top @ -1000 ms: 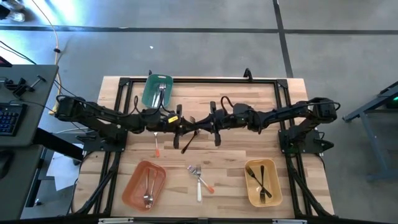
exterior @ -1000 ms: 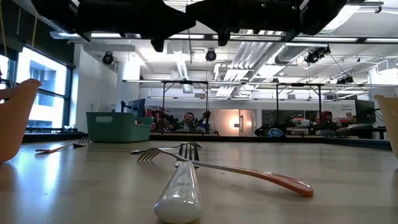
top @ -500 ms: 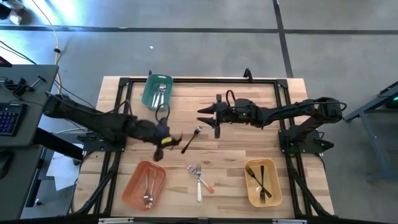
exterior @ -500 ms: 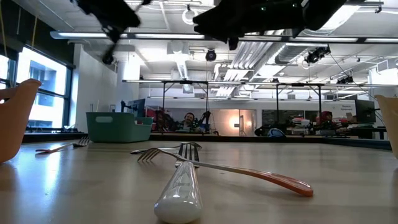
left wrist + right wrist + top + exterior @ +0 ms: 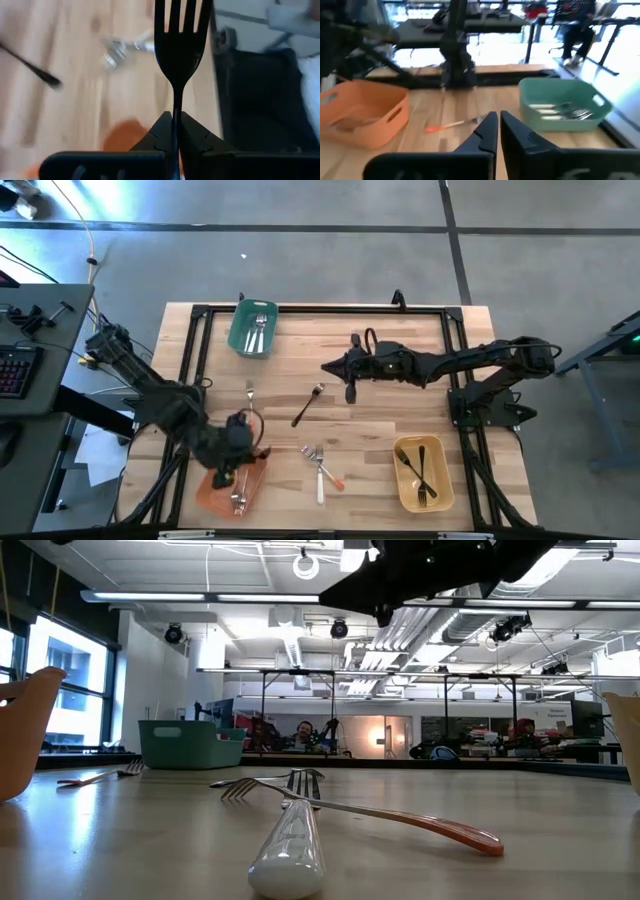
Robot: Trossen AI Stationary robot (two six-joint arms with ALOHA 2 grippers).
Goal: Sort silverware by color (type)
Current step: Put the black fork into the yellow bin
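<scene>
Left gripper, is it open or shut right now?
Shut. In the left wrist view the left gripper has its fingers pinched on a black fork.

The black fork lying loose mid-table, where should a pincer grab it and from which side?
Grip the black fork at mid-handle, coming straight down from above. It lies flat and diagonal on the table, apart from other cutlery, so turn the fingers across the thin handle. The right pincer is nearest.

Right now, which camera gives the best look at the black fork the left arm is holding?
The left wrist view: the black fork stands upright, tines clear, its handle clamped between the left gripper jaws. The high view shows only the left gripper over the orange bin, with the fork not discernible. The low and right wrist views don't show it.
</scene>
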